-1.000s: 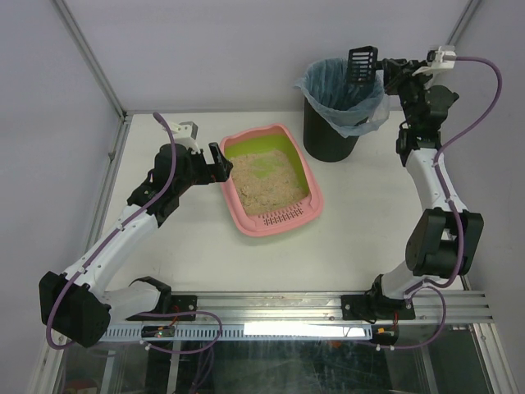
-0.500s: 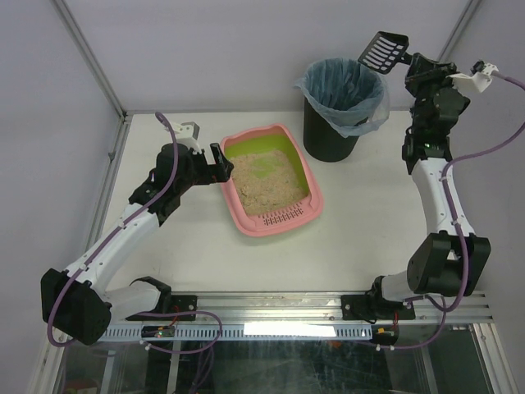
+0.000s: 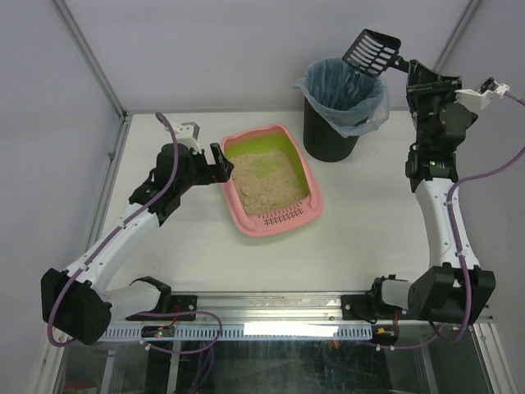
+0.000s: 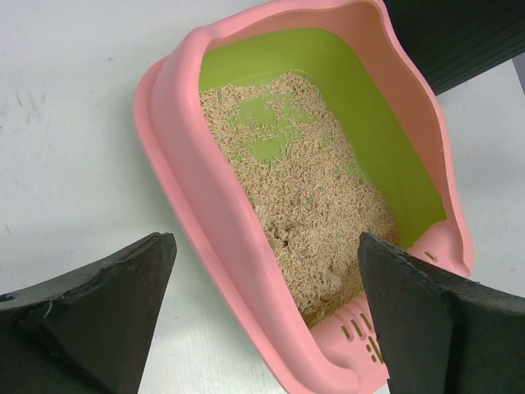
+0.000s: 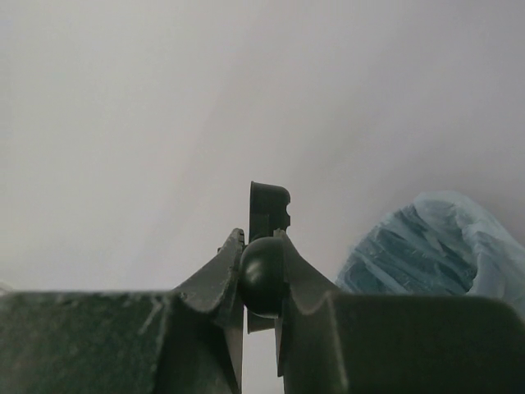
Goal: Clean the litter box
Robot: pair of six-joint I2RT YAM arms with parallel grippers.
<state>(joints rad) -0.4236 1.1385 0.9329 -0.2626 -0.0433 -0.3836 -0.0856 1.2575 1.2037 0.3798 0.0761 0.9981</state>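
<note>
I see a black bin (image 3: 330, 135) standing on the far side of the white table (image 3: 361, 230), over to the right. A blue bag (image 3: 343, 86) sits inside it. The top of the bag is folded out over the rim and looks crinkly. A shiny metal rail (image 3: 271, 305) runs along the table's near edge.

The shallow pink plastic litter box (image 4: 215, 197) has a smooth, softly glossy rim and a satin green lining (image 4: 373, 115); its beige litter (image 4: 303, 189) is coarse and grainy (like dry husks). The white worktop (image 3: 353, 238) looks matt, faintly scuffed. At the far right corner, the matt black plastic bin (image 3: 328, 139) holds a thin, crinkled blue film bag (image 3: 344, 90); the black slotted plastic scoop (image 3: 373, 51) is dull.
</note>
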